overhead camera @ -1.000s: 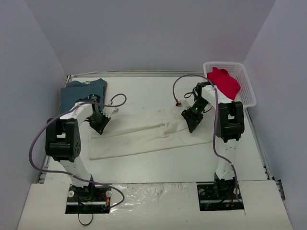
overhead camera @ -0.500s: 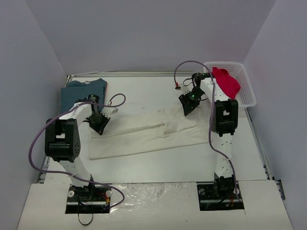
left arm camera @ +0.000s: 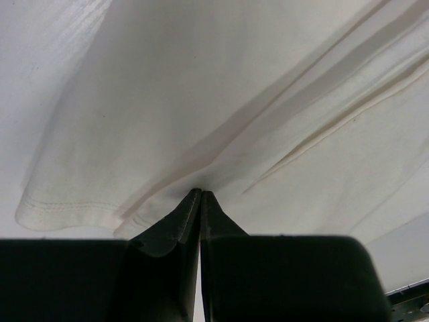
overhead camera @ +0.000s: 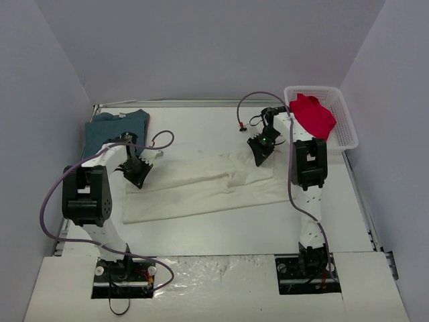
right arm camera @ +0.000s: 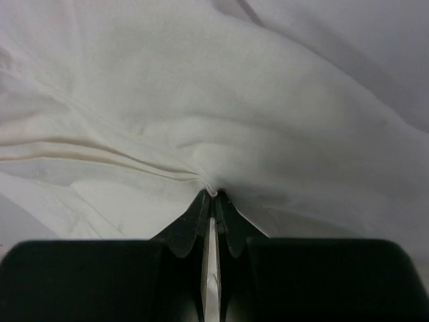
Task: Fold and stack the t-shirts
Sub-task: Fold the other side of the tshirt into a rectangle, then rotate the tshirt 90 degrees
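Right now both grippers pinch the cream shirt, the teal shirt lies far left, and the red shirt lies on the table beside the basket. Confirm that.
One error: the red shirt lies inside the basket, not beside it, as the top view shows. The left gripper and right gripper do pinch the cream shirt, and the teal shirt lies far left.

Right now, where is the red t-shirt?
In the top view, the red t-shirt lies bunched in the white basket at the table's far right corner, just beyond the right gripper.
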Robot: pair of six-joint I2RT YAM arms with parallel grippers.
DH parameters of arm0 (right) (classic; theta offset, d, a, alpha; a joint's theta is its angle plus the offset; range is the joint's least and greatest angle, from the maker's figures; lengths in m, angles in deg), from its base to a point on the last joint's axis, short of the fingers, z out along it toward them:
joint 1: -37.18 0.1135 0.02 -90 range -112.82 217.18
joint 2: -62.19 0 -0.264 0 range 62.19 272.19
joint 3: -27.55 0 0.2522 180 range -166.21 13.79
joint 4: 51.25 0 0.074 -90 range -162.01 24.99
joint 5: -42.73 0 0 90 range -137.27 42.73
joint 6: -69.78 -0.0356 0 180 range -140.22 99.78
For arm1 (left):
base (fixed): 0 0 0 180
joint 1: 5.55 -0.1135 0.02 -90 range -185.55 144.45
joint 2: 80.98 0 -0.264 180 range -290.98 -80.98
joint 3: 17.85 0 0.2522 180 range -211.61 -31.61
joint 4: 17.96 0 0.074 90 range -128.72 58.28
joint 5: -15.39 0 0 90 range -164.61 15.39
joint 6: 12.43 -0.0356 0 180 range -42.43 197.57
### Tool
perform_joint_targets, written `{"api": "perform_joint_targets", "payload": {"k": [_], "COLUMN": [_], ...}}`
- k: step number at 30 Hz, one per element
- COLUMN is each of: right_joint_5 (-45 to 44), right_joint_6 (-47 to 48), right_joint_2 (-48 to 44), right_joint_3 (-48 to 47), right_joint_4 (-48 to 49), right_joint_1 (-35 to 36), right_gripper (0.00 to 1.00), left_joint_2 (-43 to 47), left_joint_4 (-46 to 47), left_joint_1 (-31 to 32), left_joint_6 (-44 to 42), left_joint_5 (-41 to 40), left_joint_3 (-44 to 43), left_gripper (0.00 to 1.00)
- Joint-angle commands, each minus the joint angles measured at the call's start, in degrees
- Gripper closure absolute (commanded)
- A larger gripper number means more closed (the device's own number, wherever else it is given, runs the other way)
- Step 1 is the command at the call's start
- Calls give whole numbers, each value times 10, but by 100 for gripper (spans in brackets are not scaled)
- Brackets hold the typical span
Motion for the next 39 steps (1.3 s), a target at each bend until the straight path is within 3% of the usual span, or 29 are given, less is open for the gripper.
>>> {"api": "perform_joint_targets", "payload": {"k": [1, 11, 19, 22, 24, 26, 36, 39], "right_joint_5": [-1, 26, 19, -4, -13, -11, -3, -28], "right_joint_6": [2, 3, 81, 89, 93, 99, 85, 58], "right_joint_2": [-43, -167, -239, -248, -244, -237, -208, -205], "right_joint_3": [21, 86, 208, 254, 276, 283, 242, 241], "right_joint_4": [-21, -36, -102, -97, -96, -94, -89, -53], "right_joint_1": [-1, 6, 24, 24, 24, 22, 17, 14], "right_gripper": [100, 100, 100, 89, 68, 57, 55, 61], "left_joint_2": [31, 47, 57, 53, 48, 45, 36, 33], "left_joint_4": [-8, -9, -12, -16, -19, -22, -27, -26], "left_joint_1": [-4, -4, -4, -4, -4, -4, -4, -4], "left_joint_6": [-7, -7, -10, -13, -13, -15, -17, -20], "left_joint_5": [11, 16, 27, 30, 31, 32, 37, 49], "left_joint_3": [-1, 0, 1, -1, -2, -2, -3, -2], "left_gripper": [98, 98, 98, 98, 98, 98, 98, 98]}}
